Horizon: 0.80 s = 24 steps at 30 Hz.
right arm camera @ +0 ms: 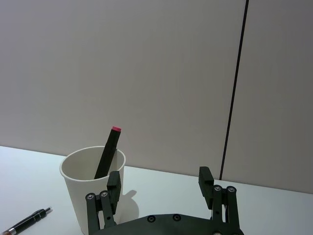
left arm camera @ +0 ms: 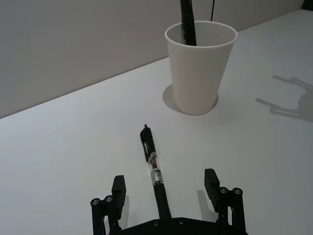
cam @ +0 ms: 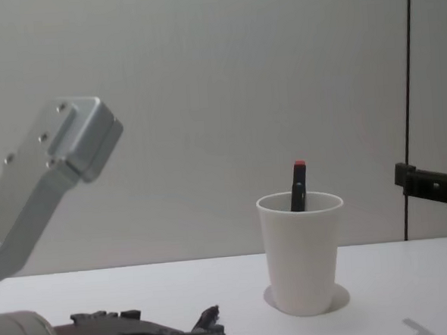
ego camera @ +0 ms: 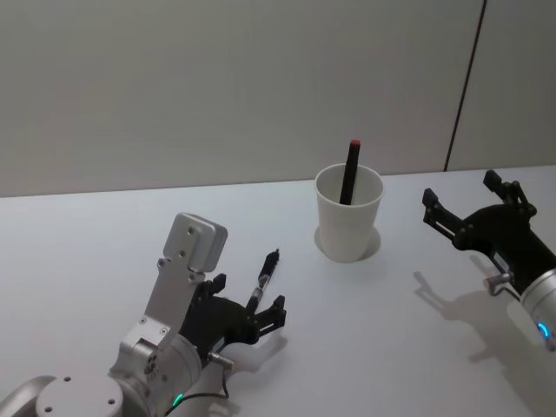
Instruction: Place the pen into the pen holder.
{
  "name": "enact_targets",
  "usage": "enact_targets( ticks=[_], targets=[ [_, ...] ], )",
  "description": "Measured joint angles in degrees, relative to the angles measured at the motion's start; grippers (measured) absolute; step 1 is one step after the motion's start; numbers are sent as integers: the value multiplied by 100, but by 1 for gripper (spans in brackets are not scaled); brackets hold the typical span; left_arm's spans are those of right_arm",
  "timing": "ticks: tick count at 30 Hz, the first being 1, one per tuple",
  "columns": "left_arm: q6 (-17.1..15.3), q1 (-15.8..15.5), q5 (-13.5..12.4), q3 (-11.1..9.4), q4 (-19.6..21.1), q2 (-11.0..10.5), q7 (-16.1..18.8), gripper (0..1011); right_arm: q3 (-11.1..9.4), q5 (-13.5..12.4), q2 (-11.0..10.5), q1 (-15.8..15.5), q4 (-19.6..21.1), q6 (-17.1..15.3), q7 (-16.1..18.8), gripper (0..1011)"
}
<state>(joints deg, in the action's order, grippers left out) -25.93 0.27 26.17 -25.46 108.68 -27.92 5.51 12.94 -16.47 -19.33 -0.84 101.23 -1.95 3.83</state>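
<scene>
Low over the white table (ego camera: 78, 252) at the near left: the left gripper (ego camera: 252, 300), fingers spread wide, clasping nothing. Between those fingers, touching neither: the pen (ego camera: 263, 280), flat on the table, its writing end running in under the palm, its clicker end pointing out toward the pen holder (ego camera: 347, 217). In the left wrist view, the same layout: pen (left arm camera: 152, 159) about midway between the two parted fingers of the left gripper (left arm camera: 165, 183), clear table on both sides of it.

Beyond the pen's clicker end, a stretch of bare table, then the pen holder (left arm camera: 200, 68) standing upright, near the table's far edge where the wall begins. Inside it, leaning on the far rim, a black marker (ego camera: 350, 169) with a red end sticking up above the rim.

To the right of the pen holder and apart from it, held above the table: the right gripper (ego camera: 462, 193), likewise spread wide and empty; seen from its own wrist, right gripper (right arm camera: 160, 177) facing the wall, the pen holder (right arm camera: 78, 196) off to the left. Bare table between the two.
</scene>
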Motion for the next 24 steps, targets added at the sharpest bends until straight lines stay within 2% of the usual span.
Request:
enact_targets(
  ticks=[24],
  targets=[
    [-501, -238, -256, -14, -311, 269, -305, 1001, 0, 0, 0, 0, 0, 0, 0, 1001]
  ],
)
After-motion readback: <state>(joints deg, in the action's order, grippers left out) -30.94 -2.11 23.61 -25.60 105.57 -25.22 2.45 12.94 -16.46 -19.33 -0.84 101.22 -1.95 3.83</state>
